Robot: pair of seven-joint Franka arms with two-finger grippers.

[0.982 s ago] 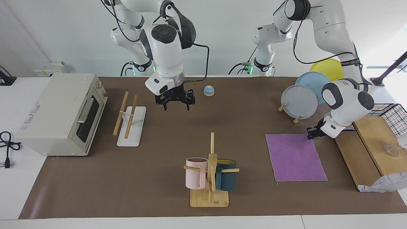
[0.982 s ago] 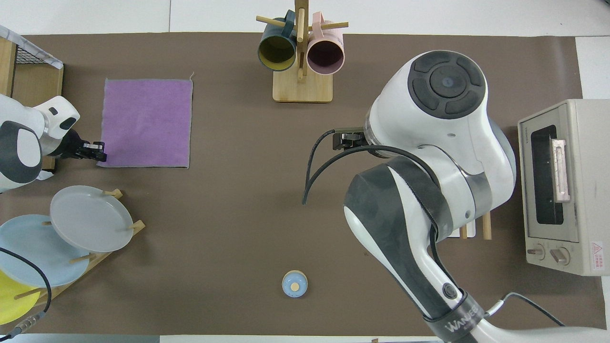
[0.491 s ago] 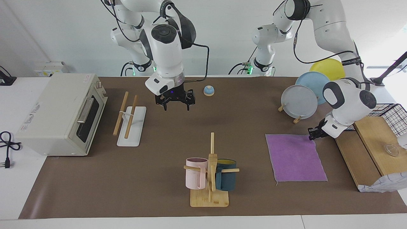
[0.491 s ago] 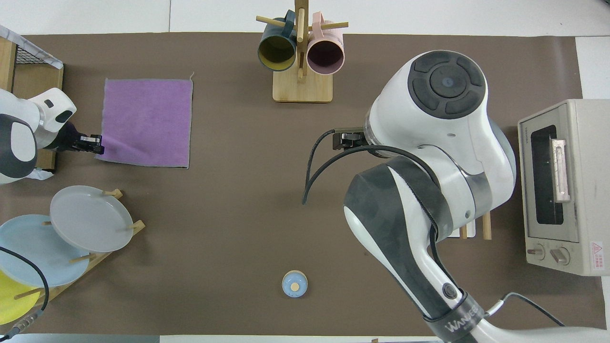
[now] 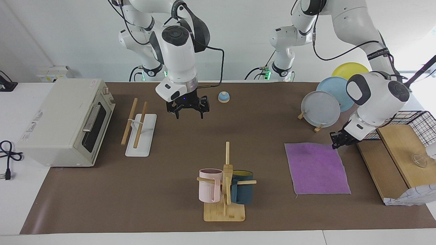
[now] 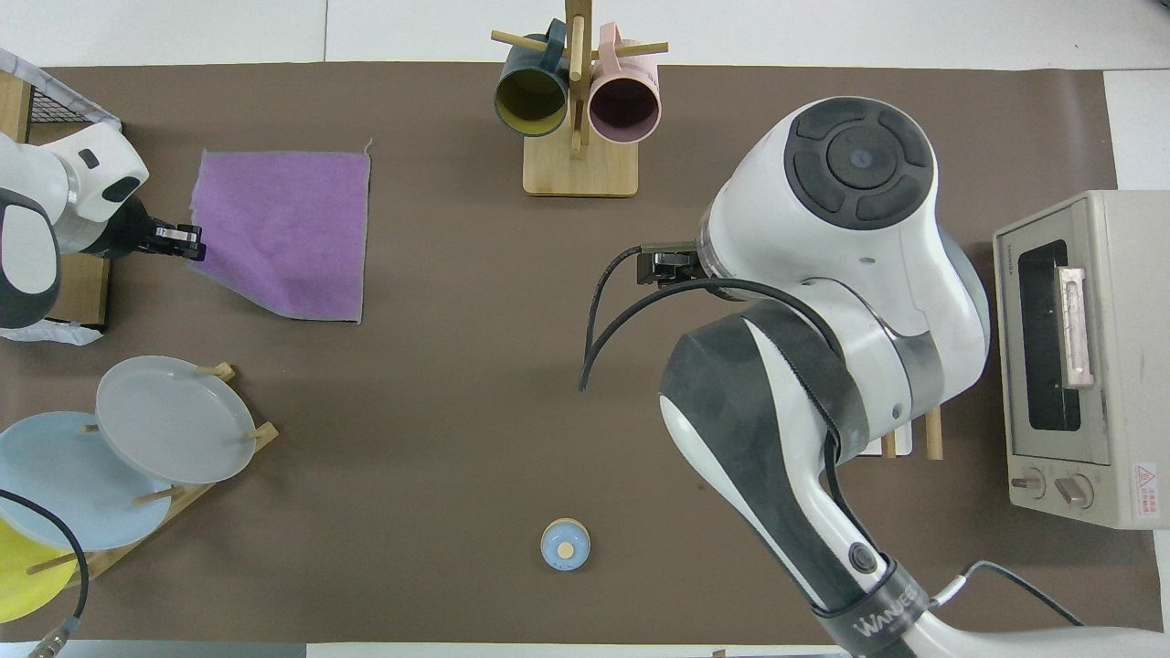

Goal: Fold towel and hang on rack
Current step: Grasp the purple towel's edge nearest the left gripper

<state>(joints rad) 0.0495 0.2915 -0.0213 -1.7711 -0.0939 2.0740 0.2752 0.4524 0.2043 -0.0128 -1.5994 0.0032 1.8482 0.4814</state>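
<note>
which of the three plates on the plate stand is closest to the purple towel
The grey plate, at the end of the stand facing the towel; the blue plate and yellow plate sit nearer the robots.

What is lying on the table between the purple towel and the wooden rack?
In the facing view, only bare mat lies between the towel and the rack.
</note>
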